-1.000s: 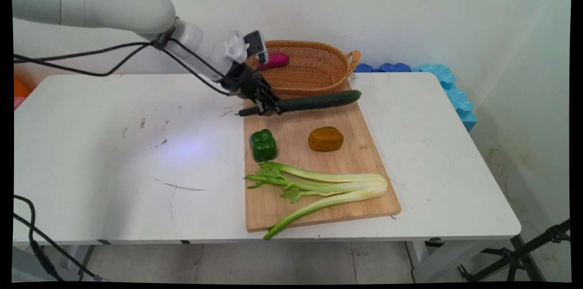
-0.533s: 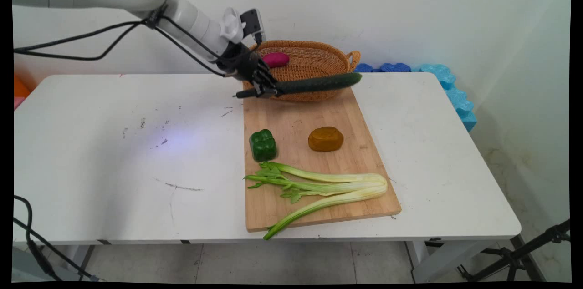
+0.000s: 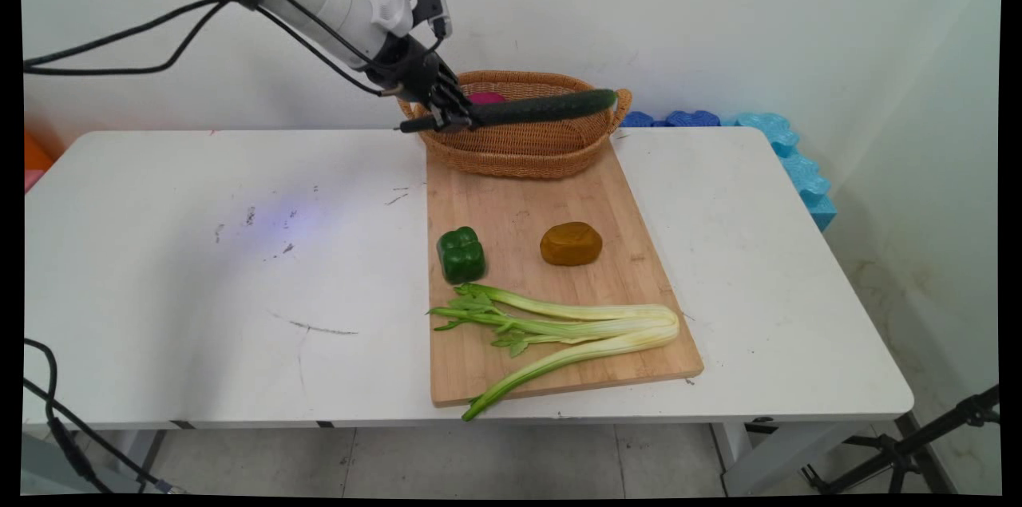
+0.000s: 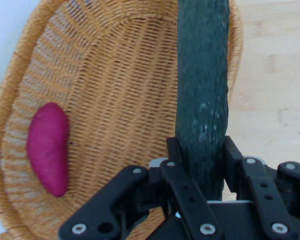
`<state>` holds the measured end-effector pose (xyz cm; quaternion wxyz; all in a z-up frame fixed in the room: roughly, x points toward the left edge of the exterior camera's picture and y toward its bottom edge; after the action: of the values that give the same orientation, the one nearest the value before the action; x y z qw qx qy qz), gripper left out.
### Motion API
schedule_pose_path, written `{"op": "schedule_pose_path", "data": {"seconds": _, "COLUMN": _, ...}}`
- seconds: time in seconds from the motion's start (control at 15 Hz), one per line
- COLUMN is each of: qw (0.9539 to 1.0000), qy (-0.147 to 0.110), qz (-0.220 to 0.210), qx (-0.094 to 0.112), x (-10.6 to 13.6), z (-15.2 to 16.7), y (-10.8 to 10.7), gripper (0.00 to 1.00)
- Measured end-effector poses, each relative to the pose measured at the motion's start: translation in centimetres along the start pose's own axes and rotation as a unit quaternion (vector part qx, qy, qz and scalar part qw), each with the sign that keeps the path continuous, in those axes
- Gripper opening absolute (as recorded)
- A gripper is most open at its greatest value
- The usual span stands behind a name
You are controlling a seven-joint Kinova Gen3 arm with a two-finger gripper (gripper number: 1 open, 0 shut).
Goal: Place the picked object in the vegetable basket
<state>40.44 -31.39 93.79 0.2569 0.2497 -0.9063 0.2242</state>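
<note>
Hand view: my gripper [image 4: 202,160] clamps the cucumber [image 4: 202,75] by one end. Its long axis extends straight ahead, above the basket [image 4: 115,100].

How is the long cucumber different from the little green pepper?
The cucumber is long, thin and very dark; the green pepper is short, blocky and brighter green. The cucumber is up in the air over the wicker basket, clamped at one end by the gripper; the green pepper sits untouched on the wooden cutting board. Both are green.
</note>
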Motion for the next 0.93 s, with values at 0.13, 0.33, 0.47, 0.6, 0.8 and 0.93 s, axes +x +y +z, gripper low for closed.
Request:
{"op": "schedule_pose_path", "data": {"seconds": 0.13, "qw": 0.9999, "qy": -0.005, "qz": 0.014, "qx": 0.008, "x": -0.2, "z": -0.1, "y": -1.1, "gripper": 0.00}}
{"op": "schedule_pose_path", "data": {"seconds": 0.33, "qw": 0.9991, "qy": -0.016, "qz": 0.037, "qx": 0.013, "x": -0.6, "z": 0.2, "y": -2.5, "gripper": 0.00}}
{"op": "schedule_pose_path", "data": {"seconds": 0.47, "qw": 0.9984, "qy": -0.022, "qz": 0.050, "qx": 0.015, "x": -1.0, "z": 0.6, "y": -3.2, "gripper": 0.00}}
{"op": "schedule_pose_path", "data": {"seconds": 0.6, "qw": 0.9975, "qy": -0.028, "qz": 0.063, "qx": 0.016, "x": -1.5, "z": 1.4, "y": -4.2, "gripper": 0.00}}
{"op": "schedule_pose_path", "data": {"seconds": 0.8, "qw": 0.9966, "qy": -0.036, "qz": 0.072, "qx": 0.016, "x": -2.4, "z": 3.1, "y": -5.4, "gripper": 0.00}}
{"op": "schedule_pose_path", "data": {"seconds": 0.93, "qw": 0.9964, "qy": -0.038, "qz": 0.074, "qx": 0.017, "x": -2.6, "z": 3.9, "y": -5.8, "gripper": 0.00}}
